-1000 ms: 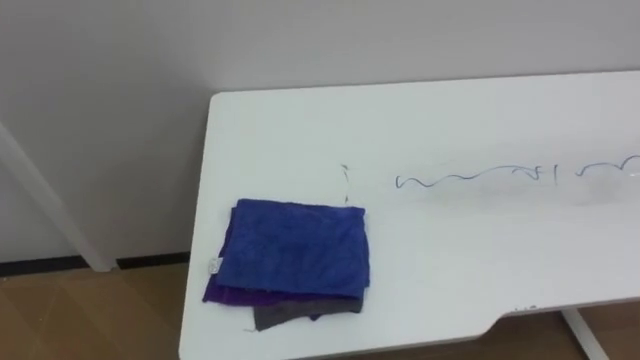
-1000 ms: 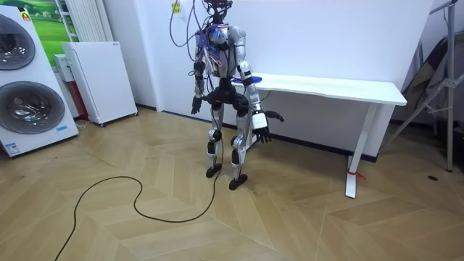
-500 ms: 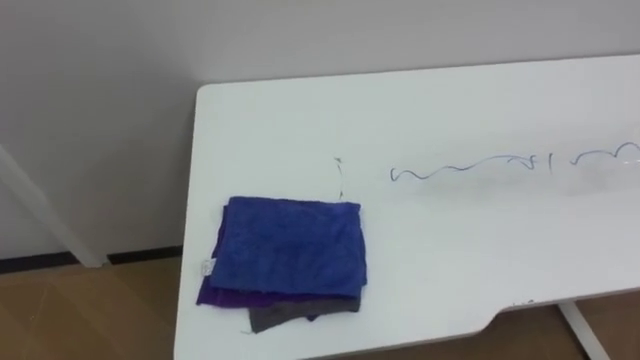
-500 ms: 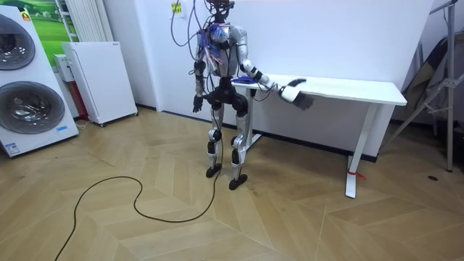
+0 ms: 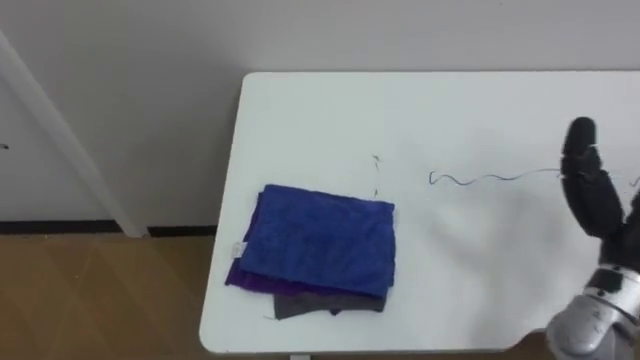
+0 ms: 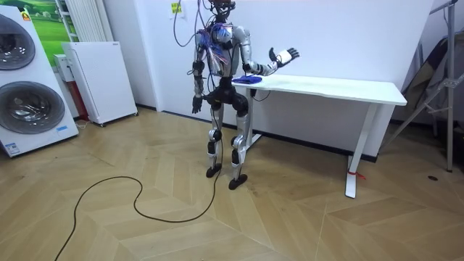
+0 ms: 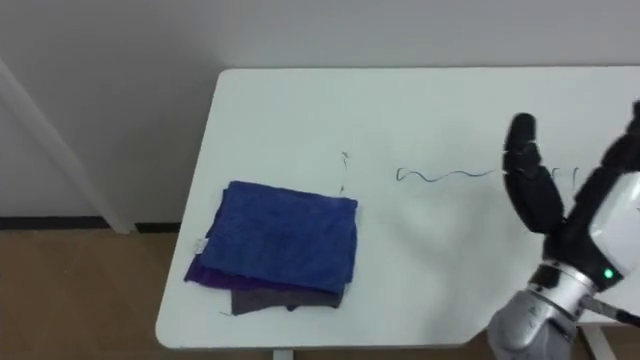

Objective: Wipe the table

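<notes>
Cloths point(image 5: 318, 250) stacked on table point(image 5: 480, 110) — right hand point(image 5: 600, 210) raised over it w/ fingers straight & apart.

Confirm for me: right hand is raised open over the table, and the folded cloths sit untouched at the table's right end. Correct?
No: the folded cloths lie at the table's left end, near its front corner, as the left eye view shows. The rest holds: the right hand is raised open over the table, and the cloths are untouched.

Head eyes overlook the table point(image 5: 450, 110) (room view too, from afar).
</notes>
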Available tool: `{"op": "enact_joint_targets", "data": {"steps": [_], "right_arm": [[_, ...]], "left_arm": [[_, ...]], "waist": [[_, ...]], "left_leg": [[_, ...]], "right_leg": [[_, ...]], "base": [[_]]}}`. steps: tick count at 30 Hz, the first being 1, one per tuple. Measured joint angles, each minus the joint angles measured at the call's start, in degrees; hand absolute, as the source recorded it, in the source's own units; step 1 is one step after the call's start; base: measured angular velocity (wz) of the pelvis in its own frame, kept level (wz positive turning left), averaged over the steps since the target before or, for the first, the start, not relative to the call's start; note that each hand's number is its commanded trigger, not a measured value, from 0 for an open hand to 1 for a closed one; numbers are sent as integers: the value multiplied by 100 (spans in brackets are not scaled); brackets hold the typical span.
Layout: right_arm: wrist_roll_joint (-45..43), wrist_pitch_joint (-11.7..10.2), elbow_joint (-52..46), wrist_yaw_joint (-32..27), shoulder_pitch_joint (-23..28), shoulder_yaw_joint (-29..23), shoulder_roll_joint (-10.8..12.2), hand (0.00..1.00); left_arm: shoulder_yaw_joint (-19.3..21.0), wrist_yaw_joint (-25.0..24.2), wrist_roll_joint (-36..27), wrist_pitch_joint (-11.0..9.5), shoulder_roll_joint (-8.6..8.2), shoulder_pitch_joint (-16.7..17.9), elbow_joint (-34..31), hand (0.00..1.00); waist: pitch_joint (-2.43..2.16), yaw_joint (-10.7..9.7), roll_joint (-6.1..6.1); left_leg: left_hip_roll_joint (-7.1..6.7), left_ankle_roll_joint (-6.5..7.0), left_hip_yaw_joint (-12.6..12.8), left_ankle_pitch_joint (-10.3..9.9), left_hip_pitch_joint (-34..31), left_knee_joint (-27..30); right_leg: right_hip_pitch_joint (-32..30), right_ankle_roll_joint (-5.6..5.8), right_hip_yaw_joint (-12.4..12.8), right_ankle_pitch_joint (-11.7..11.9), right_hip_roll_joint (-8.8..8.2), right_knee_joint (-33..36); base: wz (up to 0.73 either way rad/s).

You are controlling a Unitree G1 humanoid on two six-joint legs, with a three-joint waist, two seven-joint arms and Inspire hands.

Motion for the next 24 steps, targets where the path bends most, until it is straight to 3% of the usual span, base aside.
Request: {"op": "enact_joint_targets", "data": {"steps": [3,6,11,16,24], "right_arm": [[-173,-8,-19,176,-146,387,-81,0],[-551,0,-69,304,-263,752,-121,0],[-1015,25,-56,674,-325,1309,-131,0],[-1175,78,40,1192,-325,1951,-162,0],[-1749,206,507,1939,-328,2315,-274,0]], "left_arm": [[-118,23,-6,0,17,-16,-5,0],[-343,23,8,17,29,-6,-12,0],[-368,16,15,21,35,-16,-9,0],[-481,18,40,22,53,-15,-16,0],[-633,-92,272,63,60,-51,-182,0]], "waist": [[17,113,-62],[5,243,-88],[22,395,-40],[26,496,7],[-5,568,-33]], "left_leg": [[8,-5,-76,3,-14,2],[13,-6,-79,3,-34,1],[10,-6,-204,3,-30,-6],[-7,-6,-269,3,-17,-12],[-28,-6,-401,5,-88,8]], "right_leg": [[28,-1,-211,1,-7,-2],[26,1,-301,2,-10,-11],[116,21,-531,35,-15,-40],[173,24,-590,41,-20,-145],[181,24,-705,41,-35,-147]], "base": [[11],[5],[12],[7],[8]]}}
